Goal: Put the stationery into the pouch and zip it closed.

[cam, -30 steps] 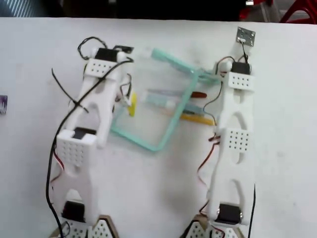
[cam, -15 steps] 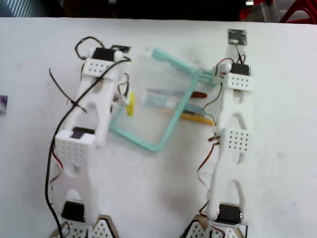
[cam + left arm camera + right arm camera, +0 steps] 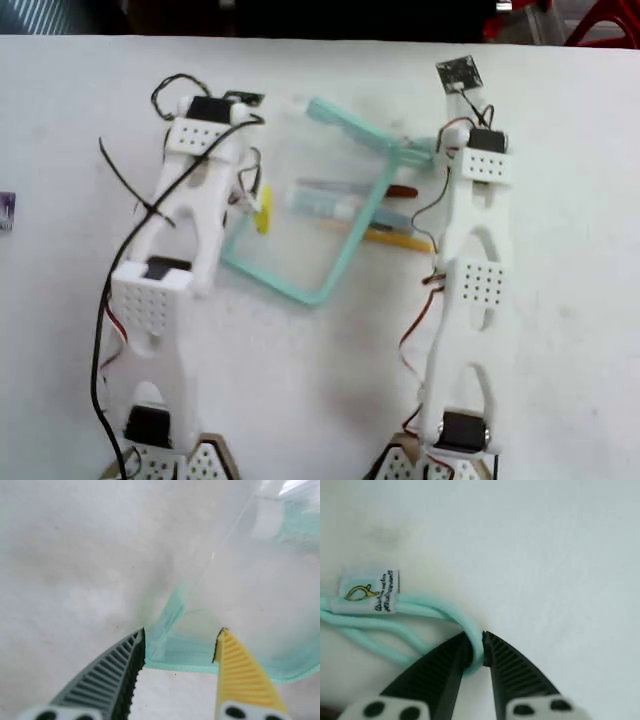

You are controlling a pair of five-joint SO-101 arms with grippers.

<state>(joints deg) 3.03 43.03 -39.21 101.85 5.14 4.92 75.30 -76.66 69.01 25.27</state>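
The left gripper (image 3: 181, 632) has two ribbed, wedge-shaped fingers, one grey and one yellow, tapering to points. They stand apart and hold nothing. Between their tips lies a corner of the pouch (image 3: 270, 281), where its mint-green fabric trim folds. Beyond the tips, the pouch's clear, glossy plastic panel spreads over the white table (image 3: 560, 250). Straddling the corner this way looks meant to pin or grab that end, so the pouch cannot slide while its other end is pulled.

The pouch is a flat, soft rectangle lying between the two grippers. The stationery (image 3: 335, 205), slim pen-shaped sticks, lies partly under the clear panel. A yellow pencil (image 3: 395, 238) and a red-tipped pen (image 3: 402, 190) poke out past the green edge on the right gripper's side. Loading looks unfinished, and the mouth seems open.

The right gripper (image 3: 477, 635) has black ribbed fingers pinched together on a rounded loop of the mint cord strap at the pouch's far corner. A small white fabric label (image 3: 369, 591) sits on the strap just beyond the fingertips. This grip probably steadies the pouch by its strap. I cannot tell whether it holds the zip pull.
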